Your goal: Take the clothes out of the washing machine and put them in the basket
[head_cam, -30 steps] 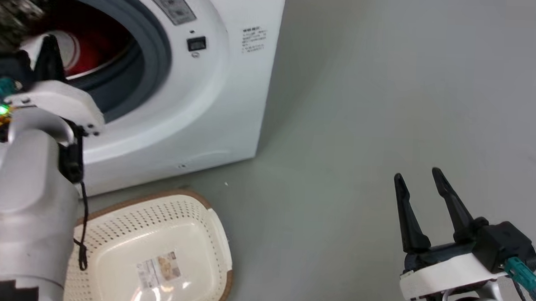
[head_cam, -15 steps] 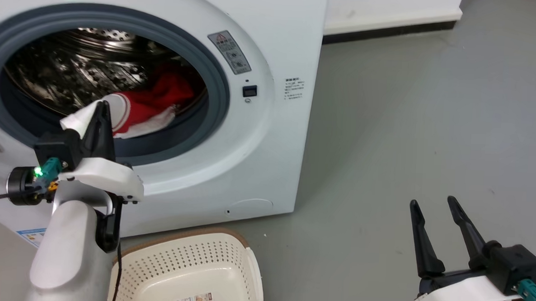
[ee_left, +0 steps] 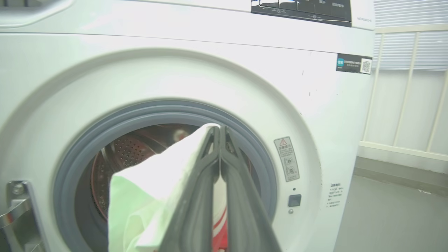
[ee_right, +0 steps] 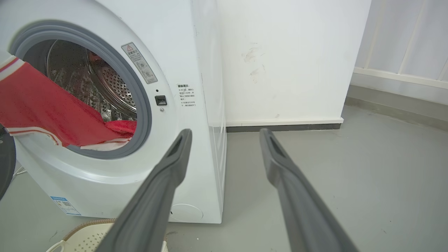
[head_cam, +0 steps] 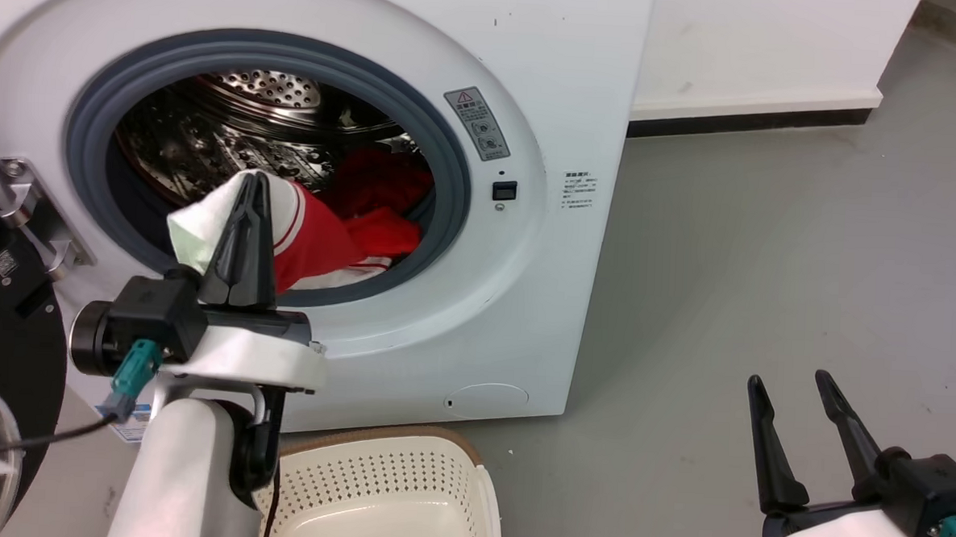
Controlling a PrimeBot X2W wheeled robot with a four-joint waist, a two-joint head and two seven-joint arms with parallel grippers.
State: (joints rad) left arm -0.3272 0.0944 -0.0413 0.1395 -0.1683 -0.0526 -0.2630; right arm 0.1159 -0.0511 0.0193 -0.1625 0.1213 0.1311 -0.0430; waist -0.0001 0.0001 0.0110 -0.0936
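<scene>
In the head view, we are pinching a white fold of the clothes (head_cam: pixel 318 241) in our left gripper (head_cam: pixel 253 180), its fingers pressed together on the fabric just in front of the porthole (head_cam: pixel 457 195) of the washing machine (head_cam: pixel 567 79). That is why the garment is stretching from the gripper back over the porthole's lower rim into the drum (head_cam: pixel 210 132). The basket (head_cam: pixel 404 475) is sitting on the floor (head_cam: pixel 730 231) directly below the porthole, where, we judge, a released garment would drop in. Our right gripper (head_cam: pixel 789 379) is hanging well to the right of the porthole, fingers spread and holding nothing, out of the way of the pull.

In the left wrist view, the two fingers are meeting tip to tip in front of the porthole. White cloth is bunching beside them, with a red-and-white striped edge below.

In the right wrist view, the clothes are showing bright red with a thin striped white hem, draping out over the porthole's rim. More red is lying deeper inside the porthole.
</scene>
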